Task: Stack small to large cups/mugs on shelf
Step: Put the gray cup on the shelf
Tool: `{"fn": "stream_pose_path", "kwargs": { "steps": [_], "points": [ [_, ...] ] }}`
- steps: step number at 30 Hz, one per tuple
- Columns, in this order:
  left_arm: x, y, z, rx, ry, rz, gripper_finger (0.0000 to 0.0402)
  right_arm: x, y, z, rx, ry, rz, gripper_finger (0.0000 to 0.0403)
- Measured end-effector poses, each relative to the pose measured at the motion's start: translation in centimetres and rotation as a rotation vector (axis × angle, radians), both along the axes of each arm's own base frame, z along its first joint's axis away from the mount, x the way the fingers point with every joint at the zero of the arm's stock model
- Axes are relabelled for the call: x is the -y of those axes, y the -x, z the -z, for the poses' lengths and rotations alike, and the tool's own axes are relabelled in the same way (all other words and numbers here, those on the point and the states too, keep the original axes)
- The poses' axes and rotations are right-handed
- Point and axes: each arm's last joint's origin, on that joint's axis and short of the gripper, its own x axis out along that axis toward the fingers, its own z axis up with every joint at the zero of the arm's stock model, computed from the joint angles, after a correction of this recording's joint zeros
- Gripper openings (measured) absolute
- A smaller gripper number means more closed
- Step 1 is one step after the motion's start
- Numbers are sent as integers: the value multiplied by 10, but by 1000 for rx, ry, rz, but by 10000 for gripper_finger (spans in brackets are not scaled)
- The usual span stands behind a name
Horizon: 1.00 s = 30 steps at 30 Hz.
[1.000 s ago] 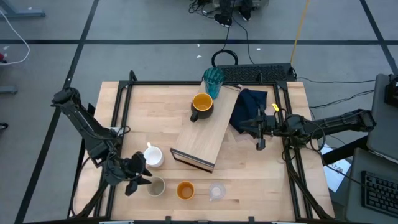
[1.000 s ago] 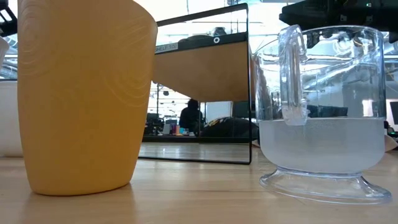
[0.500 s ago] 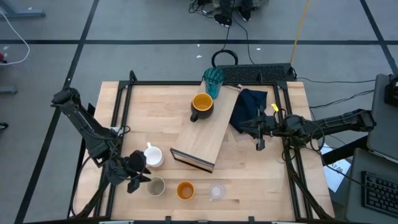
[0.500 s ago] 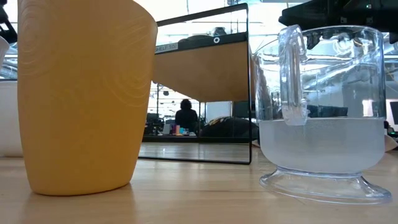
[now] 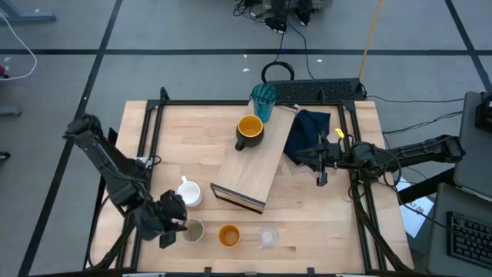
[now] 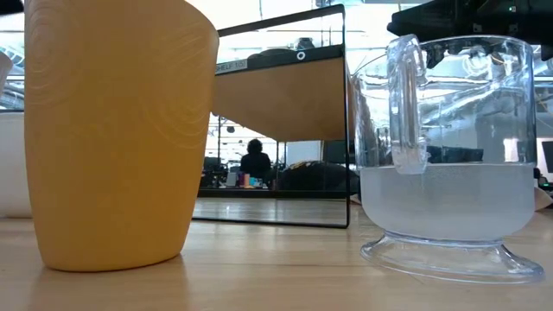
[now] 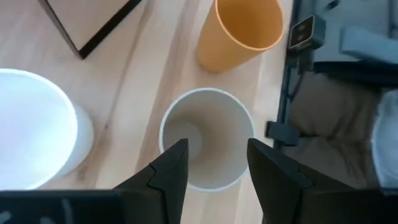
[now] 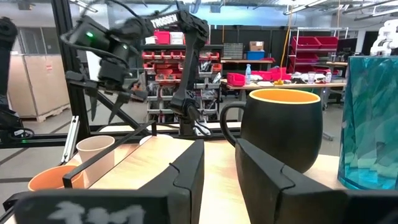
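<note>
The left gripper (image 7: 212,163) has its jaws spread over the beige cup (image 7: 207,137), whose near rim shows between the fingertips (image 7: 169,169). On the table (image 5: 192,131), the white mug (image 5: 190,192) stands at 12 o'clock from this cup and the orange cup (image 5: 228,235) at 3 o'clock. The right gripper (image 5: 320,160) waits beside the shelf (image 5: 257,161), jaws slightly apart, holding nothing.

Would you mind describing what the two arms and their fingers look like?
Both arms are dark, slim and jointed, with black cables trailing along them. The left gripper has two matte black, flat, angular fingers. The right gripper has the same blocky black fingers. "TROSSEN" is legible on the left arm.
</note>
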Motion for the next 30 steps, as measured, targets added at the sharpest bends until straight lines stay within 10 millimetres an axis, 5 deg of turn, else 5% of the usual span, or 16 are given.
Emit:
{"fn": "stream_pose_path", "kwargs": {
  "steps": [11,30],
  "points": [
    [18,-20,13,-266,-116,-49,163,0,0,1,-10,14,1,84],
    [11,-27,13,-321,-70,-39,163,0,0,2,-19,20,1,84]
  ]
}}
